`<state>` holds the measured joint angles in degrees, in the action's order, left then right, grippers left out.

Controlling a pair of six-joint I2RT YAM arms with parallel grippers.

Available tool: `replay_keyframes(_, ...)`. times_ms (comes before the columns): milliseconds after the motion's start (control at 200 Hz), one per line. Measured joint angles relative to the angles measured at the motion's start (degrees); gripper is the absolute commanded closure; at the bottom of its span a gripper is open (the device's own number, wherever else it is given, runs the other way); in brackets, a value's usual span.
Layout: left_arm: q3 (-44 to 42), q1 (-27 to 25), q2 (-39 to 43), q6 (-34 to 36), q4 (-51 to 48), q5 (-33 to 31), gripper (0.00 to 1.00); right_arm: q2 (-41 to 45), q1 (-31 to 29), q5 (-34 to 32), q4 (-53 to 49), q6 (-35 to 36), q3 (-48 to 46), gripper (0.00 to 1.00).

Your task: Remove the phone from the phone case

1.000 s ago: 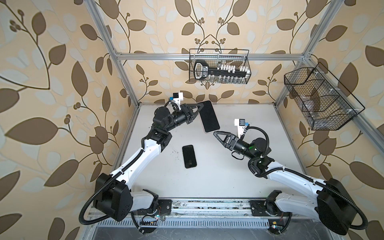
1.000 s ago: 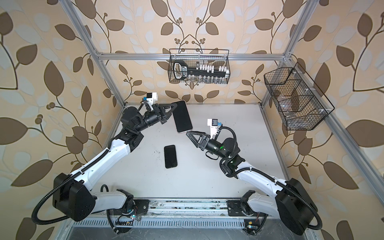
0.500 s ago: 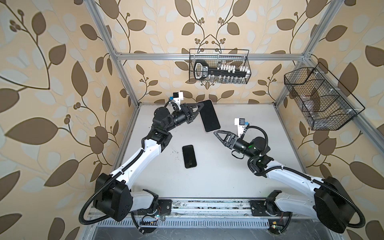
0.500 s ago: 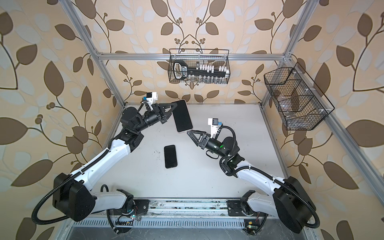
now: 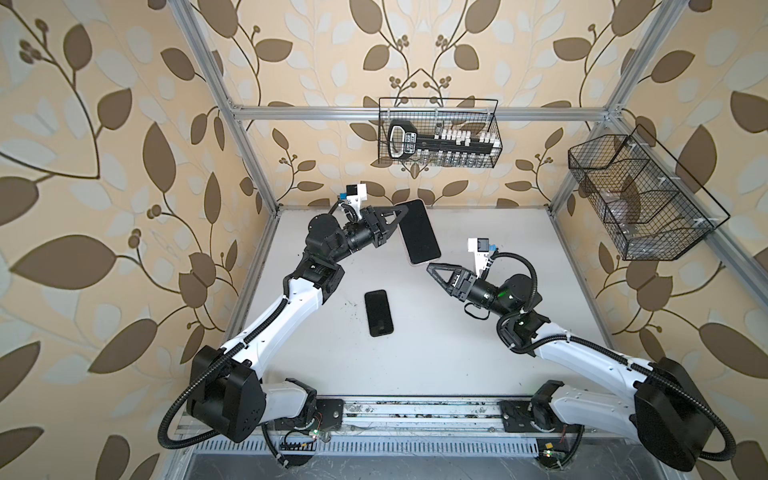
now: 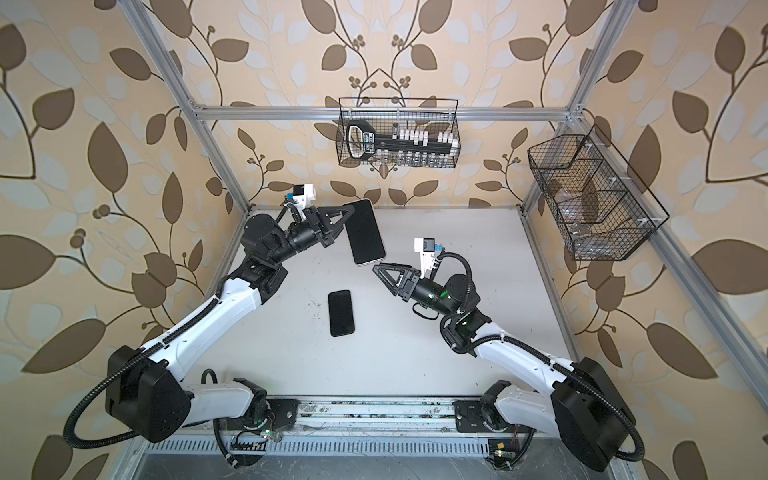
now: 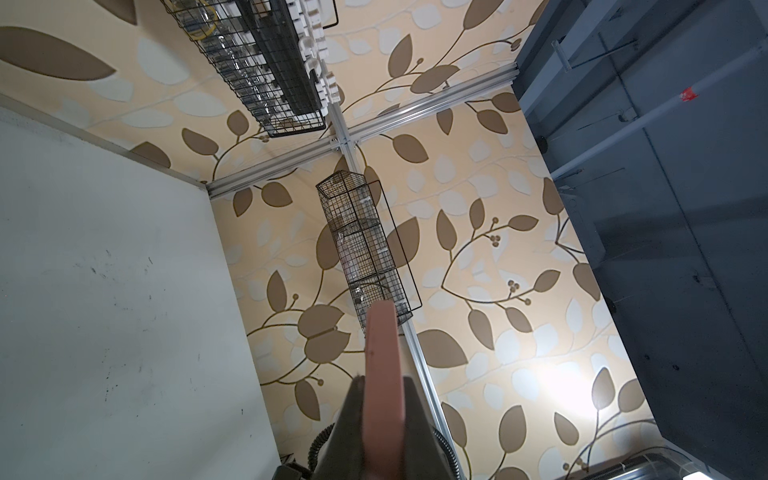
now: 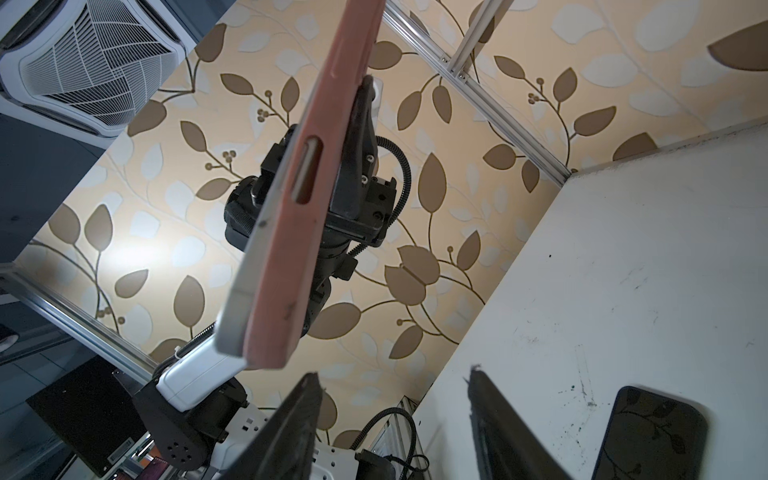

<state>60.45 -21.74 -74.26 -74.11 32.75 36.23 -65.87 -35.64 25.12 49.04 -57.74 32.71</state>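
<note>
Clamping the pink phone case (image 8: 299,232) near one end, the left gripper (image 5: 400,216) is closed tight on it and holds it tilted in the air over the far part of the tabletop (image 5: 478,353), well clear of the surface. The phone (image 5: 419,232) sits in the case with its dark screen turned toward the top views, so the main job is not yet done. In the right wrist view a silvery side of the phone shows along the pink rim and seems widest at the free corner. That may mean the corner has begun to lift out, though I cannot tell for sure. The right gripper (image 5: 433,269) has its jaws partly apart and holds nothing. Its tips are just beside that free lower corner, not touching it as far as I can see. A second phone (image 5: 378,312), bare and dark, lies flat near the middle of the tabletop, apart from both arms. What is left, in my judgement, is for the right gripper to take the free end and work the phone out of its case.
</note>
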Motion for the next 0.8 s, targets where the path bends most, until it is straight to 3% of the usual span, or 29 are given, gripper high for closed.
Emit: replay_keyframes(800, 0.0, 0.0, -1.0, -0.5, 0.1, 0.8, 1.0, 0.6, 0.7, 2.2, -2.2, 1.9, 2.4, 0.42)
